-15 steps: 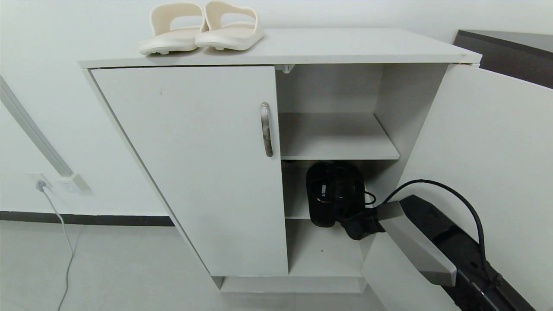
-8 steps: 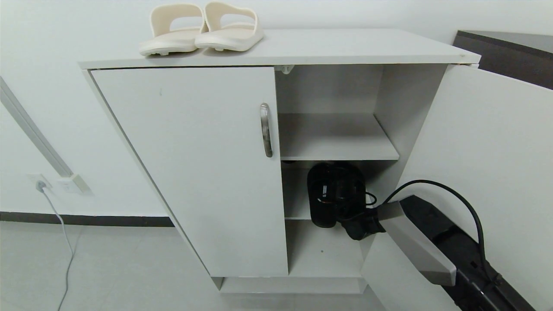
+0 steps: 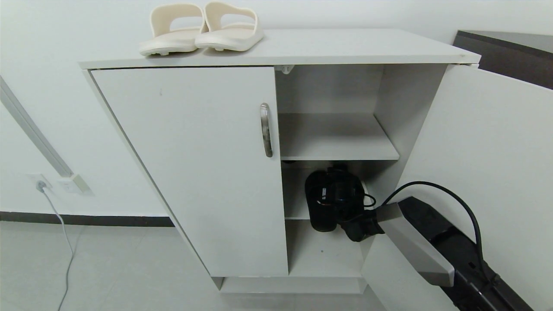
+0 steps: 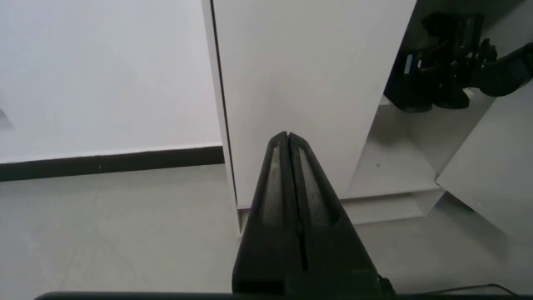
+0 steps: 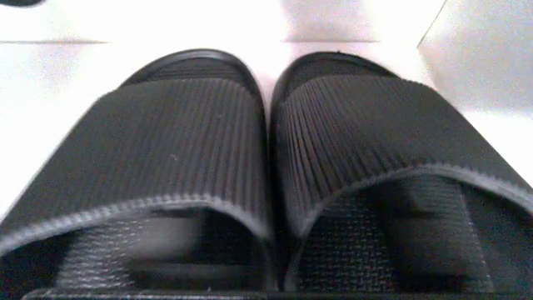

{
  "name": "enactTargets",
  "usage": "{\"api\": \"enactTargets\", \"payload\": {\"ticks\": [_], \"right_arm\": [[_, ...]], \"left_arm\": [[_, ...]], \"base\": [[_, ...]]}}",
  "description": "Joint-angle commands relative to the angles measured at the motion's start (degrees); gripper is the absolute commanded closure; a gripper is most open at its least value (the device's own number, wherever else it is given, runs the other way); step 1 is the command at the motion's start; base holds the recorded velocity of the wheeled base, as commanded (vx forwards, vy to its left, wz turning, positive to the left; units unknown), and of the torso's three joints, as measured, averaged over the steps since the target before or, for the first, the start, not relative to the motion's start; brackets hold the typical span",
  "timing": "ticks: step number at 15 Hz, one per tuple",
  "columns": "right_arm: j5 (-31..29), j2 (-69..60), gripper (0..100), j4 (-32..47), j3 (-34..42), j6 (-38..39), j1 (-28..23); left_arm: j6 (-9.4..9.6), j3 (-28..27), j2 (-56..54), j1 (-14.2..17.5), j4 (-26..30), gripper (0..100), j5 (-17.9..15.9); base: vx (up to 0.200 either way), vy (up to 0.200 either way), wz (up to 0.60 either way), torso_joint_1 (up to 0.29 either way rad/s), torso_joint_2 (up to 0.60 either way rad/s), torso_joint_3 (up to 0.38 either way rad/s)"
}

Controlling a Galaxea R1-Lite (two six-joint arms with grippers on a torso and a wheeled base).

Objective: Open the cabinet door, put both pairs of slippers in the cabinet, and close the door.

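Right gripper releases the black slippers at the middle compartment of the cabinet. Door open. Cream slippers sit on top, unstowed. Left gripper clenched, empty.

Two black slippers with ribbed straps, side by side and touching, against a white surface.

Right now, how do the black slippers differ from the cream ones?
The black slippers have dark, ribbed straps; the cream slippers are pale and smooth. The black slippers are in the cabinet opening, being released by the right gripper; the cream slippers lie free on its top. Both are side-by-side pairs.
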Motion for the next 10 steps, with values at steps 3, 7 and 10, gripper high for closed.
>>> {"api": "enactTargets", "payload": {"ticks": [3, 7, 10], "right_arm": [[0.0, -0.6, 0, -0.5, 0.0, 0.0, 0.2], [0.0, -7.4, 0, -5.5, 11.5, 0.1, 0.4], [0.0, -11.8, 0, -10.2, 22.4, 0.0, 0.6]], "left_arm": [[0.0, 0.0, 0.1, 0.0, 0.0, 100, 0.0], [-0.09, 0.0, 0.1, 0.0, 0.0, 100, 0.0], [0.0, 0.0, 0.1, 0.0, 0.0, 100, 0.0]], "base": [[0.0, 0.0, 0.0, 0.0, 0.0, 0.0], [0.0, 0.0, 0.0, 0.0, 0.0, 0.0], [0.0, 0.0, 0.0, 0.0, 0.0, 0.0]]}}
